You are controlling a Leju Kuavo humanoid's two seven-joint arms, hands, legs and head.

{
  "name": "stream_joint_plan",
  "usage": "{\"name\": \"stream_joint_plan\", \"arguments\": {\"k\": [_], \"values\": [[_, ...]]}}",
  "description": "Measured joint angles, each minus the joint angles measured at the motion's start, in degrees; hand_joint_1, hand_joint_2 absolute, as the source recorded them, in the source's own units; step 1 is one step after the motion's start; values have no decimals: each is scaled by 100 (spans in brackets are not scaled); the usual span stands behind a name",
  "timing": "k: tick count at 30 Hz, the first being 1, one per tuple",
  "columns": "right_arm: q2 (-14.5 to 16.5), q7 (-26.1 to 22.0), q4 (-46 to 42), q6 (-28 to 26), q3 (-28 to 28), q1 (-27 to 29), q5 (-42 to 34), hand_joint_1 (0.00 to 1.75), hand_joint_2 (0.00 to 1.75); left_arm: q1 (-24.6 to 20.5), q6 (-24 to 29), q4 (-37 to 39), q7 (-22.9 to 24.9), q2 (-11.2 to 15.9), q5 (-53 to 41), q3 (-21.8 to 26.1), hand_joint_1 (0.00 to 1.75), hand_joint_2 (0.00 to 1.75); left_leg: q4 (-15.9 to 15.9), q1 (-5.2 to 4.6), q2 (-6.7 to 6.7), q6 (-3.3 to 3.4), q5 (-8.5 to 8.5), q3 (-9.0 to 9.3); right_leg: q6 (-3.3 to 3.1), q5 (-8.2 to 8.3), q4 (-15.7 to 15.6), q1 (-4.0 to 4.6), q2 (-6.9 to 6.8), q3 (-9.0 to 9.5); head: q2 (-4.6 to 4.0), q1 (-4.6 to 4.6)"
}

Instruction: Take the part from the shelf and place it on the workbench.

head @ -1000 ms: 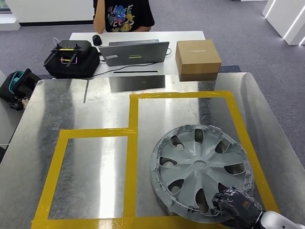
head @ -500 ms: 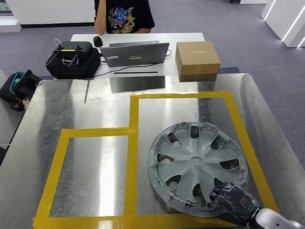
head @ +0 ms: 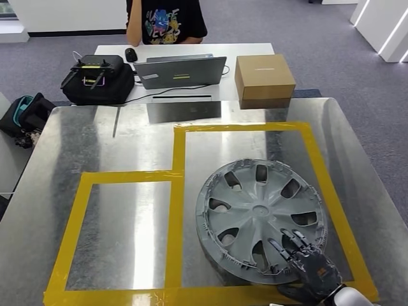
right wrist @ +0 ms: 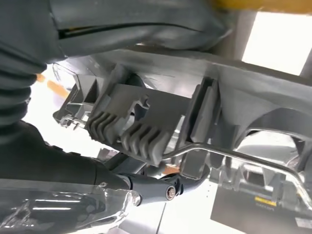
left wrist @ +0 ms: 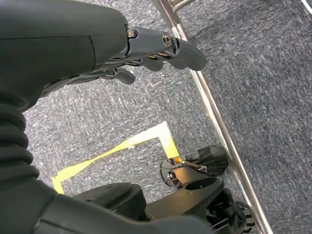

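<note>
Resting inside the larger yellow-taped rectangle point(head: 179, 153) on the shiny sheet-metal bench point(head: 96, 134), the round grey plastic wheel cover point(head: 259, 217) lies face down, its near edge apparently raised a little because the right hand point(head: 308, 264) grips it there. From the head view the dark fingers point(head: 289, 242) spread over the top of the rim beside a spoke opening; the right wrist view shows the thumb underneath, opposite the ribbed clips and wire ring of the cover's upturned back. That pinch across the rim looks chosen so the cover can be lowered flat without sliding. The tape outline likely marks the intended drop spot, so the placing seems nearly done, with release to follow. The left hand point(left wrist: 110, 53) hangs over grey carpet, its fingers loosely extended and holding nothing.
</note>
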Motion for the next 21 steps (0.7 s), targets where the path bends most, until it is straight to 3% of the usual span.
{"name": "stream_joint_plan", "arguments": {"k": [21], "values": [[182,16,54,-4,-32,69,2,0,0,7,-3,0,2,-5,1,19,0,0,0,-2,-13,6,29,-22,-23,-2,0,-2,-21,-13,0,0]]}}
